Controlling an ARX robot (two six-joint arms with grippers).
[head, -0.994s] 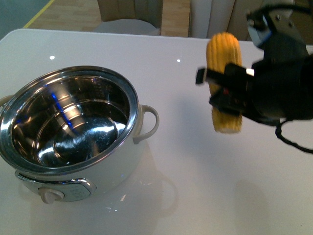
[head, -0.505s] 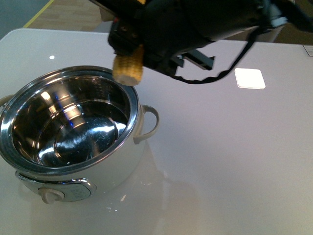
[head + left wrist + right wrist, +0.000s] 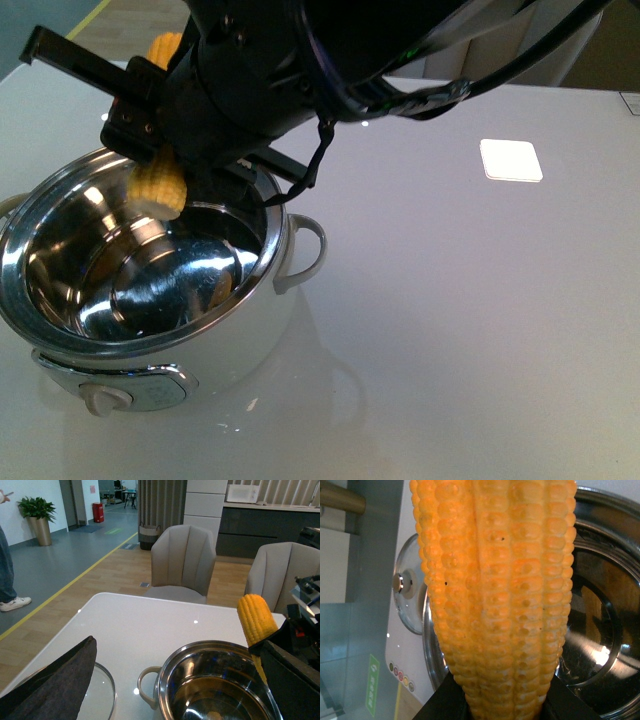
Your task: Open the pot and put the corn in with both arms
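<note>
Front view: the right gripper (image 3: 150,138) is clamped around the corn cob (image 3: 158,188), which it holds upright. The cob's lower end hangs over the far inner side of the open pot (image 3: 272,222), close to the steel rim. The arm's black cable (image 3: 320,160) dangles over that rim. A white card (image 3: 511,159) lies well apart on the table (image 3: 450,340).

Left wrist view: the corn cob (image 3: 256,616) stands tall above the pot (image 3: 167,677), with the right gripper (image 3: 295,657) closed on its lower part. The glass lid (image 3: 102,692) lies on the table beside the pot. Both dark fingers of the left gripper (image 3: 52,680) show, wide apart, so it is open.

Right wrist view: the corn cob (image 3: 495,595) fills the picture. The pot (image 3: 600,630) lies beyond it, and the lid (image 3: 410,605) lies flat to one side.

Risks: released upright this near the rim, the cob may strike the steel edge, topple and roll out. The loose cable could catch the rim or handle as the arm retreats.

Half a second ago the cob's end hovered above the far rim. Now it sits lower and further over the bowl.
</note>
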